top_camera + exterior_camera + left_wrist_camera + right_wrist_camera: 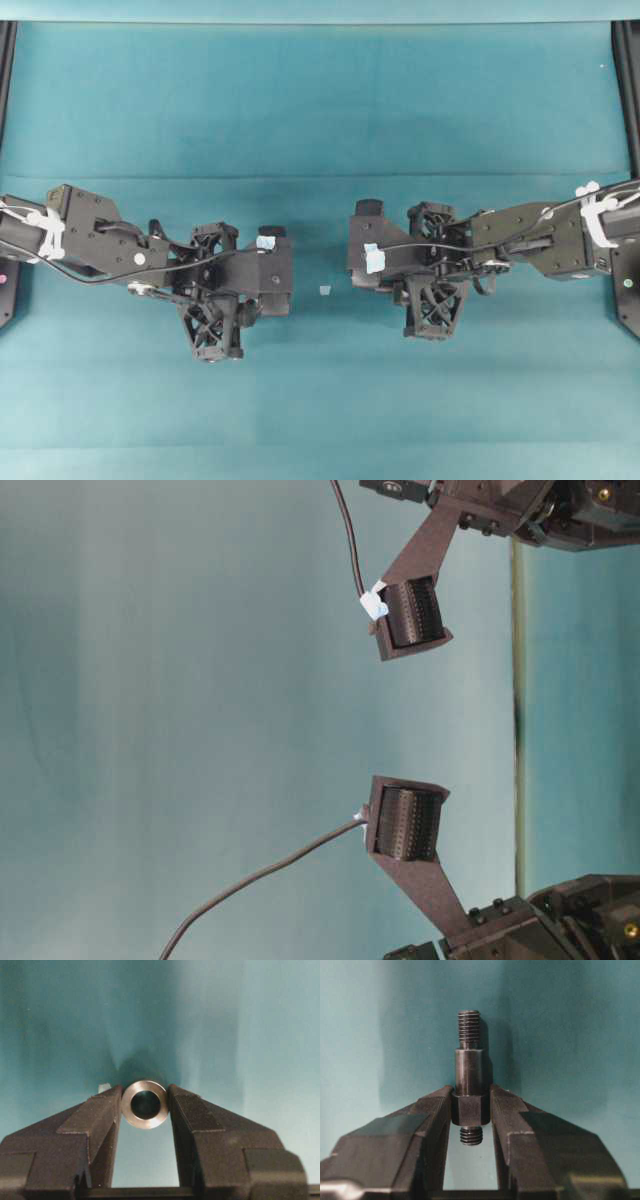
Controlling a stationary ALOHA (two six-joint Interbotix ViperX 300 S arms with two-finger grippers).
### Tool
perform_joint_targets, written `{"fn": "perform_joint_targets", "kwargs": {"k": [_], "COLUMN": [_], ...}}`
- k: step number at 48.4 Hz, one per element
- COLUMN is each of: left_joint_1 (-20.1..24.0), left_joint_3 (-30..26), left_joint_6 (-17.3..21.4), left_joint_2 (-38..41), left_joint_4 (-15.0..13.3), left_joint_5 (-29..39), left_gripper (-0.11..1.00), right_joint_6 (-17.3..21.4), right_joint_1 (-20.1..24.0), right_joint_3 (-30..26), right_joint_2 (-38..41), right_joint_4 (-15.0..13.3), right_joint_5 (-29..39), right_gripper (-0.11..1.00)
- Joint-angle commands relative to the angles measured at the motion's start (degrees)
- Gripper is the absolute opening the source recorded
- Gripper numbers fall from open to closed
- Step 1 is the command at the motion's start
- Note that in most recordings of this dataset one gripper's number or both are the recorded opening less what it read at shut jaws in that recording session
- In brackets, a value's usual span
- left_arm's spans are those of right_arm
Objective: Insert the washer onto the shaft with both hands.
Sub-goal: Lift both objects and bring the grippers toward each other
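Washer and shaft both gripped

Washer [145, 1104] sits pinched between the left gripper [145, 1110] tips, hole facing the camera. Shaft [469, 1077] lies roughly level, its thick collar clamped by the right gripper [470, 1110]. A small pale scrap [324, 290], perhaps tape, lies on the teal table [320, 120] between both arms.

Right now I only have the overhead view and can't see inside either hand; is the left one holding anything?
Observer: Yes. The left hand pinches the small silvery metal ring washer between its fingers, hole facing the wrist camera.
Operator: And the right?
Observer: The right hand grips the dark stepped metal shaft by its thick collar.
Operator: Which end sticks out?
Observer: A threaded tip points beyond the fingertips, bare, no washer on it.
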Motion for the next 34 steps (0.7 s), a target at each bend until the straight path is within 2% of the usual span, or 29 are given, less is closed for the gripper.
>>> {"fn": "perform_joint_targets", "kwargs": {"k": [1,12,34], "left_joint_1": [-0.6,-0.6,-0.6], "left_joint_3": [-0.2,0.0,1.9], "left_joint_6": [0.0,0.0,0.1], "left_joint_2": [-0.5,-2.8,-6.3], "left_joint_4": [-0.1,-0.2,-0.1], "left_joint_5": [-0.3,-1.3,-7.3], "left_gripper": [0.34,0.34,0.34], "right_joint_6": [-0.4,-0.2,0.2], "right_joint_1": [-1.0,-0.3,0.4], "right_joint_3": [0.3,1.9,6.2], "right_joint_2": [-0.7,-4.0,-9.8], "right_joint_4": [-0.2,-0.2,0.2], "right_joint_5": [-0.6,-1.4,-9.8], "right_gripper": [0.0,0.0,0.0]}}
